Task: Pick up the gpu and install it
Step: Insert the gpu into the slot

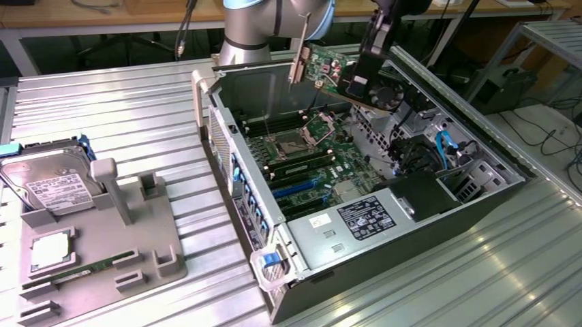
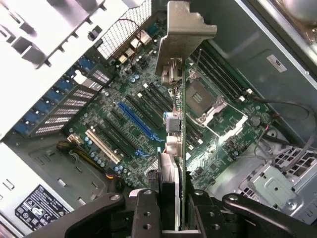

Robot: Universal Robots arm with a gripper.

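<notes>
My black gripper [image 2: 172, 201] pinches the thin green gpu card [image 1: 332, 71], likely light, stiff, fragile, far from its silvery bracket [image 2: 184, 29].

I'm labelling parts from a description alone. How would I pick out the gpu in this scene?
Find the open computer case on the metal table. Above it the hand holds the gpu: a green card with a silvery bracket, the only board in the air.
</notes>
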